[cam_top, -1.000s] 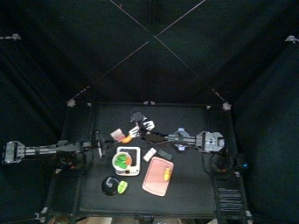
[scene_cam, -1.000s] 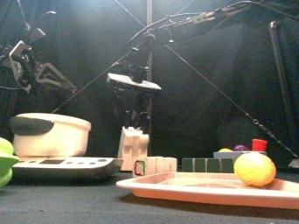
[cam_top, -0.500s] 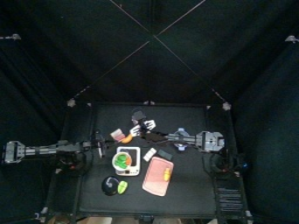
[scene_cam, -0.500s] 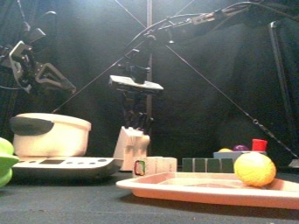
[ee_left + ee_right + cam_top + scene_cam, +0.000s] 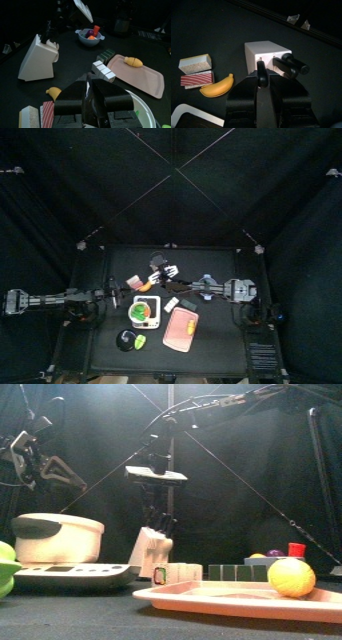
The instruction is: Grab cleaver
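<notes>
Black curtains close the pen, and the small black table (image 5: 221, 353) is crowded. Seen from above, the white knife block (image 5: 152, 552) stands toward 12 o'clock of the table's middle, and my right gripper (image 5: 260, 75) hangs directly over it, its arm reaching in from 3 o'clock.

In the right wrist view the jaws are narrow around a thin dark handle, with two other handles left in the block. In the left wrist view a whitish plate on my right gripper hangs in the air above the block. I take the handle in the jaws for the cleaver's, so I judge it is gripped and still in its slot. The front view does not show me the blade clearly.

The left gripper (image 5: 90, 82) rests at the 9 o'clock side, half open and empty.

I judge the step is the draw itself. Next I should lift straight up, along the slot, so the blade does not catch and tip the block.
</notes>
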Robot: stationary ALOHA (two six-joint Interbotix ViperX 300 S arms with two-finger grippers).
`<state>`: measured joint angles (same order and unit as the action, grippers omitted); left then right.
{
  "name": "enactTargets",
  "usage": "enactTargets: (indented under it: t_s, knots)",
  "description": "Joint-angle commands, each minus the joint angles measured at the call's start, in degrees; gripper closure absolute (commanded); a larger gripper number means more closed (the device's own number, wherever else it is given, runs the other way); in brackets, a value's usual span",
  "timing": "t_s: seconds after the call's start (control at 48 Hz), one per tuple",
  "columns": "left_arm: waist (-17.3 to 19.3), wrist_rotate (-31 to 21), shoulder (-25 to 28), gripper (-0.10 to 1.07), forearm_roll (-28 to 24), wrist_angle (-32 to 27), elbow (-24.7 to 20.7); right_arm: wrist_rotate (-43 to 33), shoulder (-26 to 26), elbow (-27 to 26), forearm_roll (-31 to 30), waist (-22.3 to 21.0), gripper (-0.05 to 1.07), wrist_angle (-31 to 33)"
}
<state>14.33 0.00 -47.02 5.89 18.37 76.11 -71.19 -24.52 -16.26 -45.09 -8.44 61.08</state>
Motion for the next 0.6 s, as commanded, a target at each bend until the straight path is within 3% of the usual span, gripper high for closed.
enactTargets:
  t_s: [0.0, 0.583]
  knots:
    - [0.1, 0.0, 0.1, 0.43, -0.1, 0.2, -0.6, 0.1, 1.4, -2.0, -0.9, 0.5, 0.55, 0.6]
    - [0.1, 0.1, 0.1, 0.43, 0.0, -0.5, -0.7, 0.2, 1.4, -0.4, -0.9, 0.8, 0.55, 1.5]
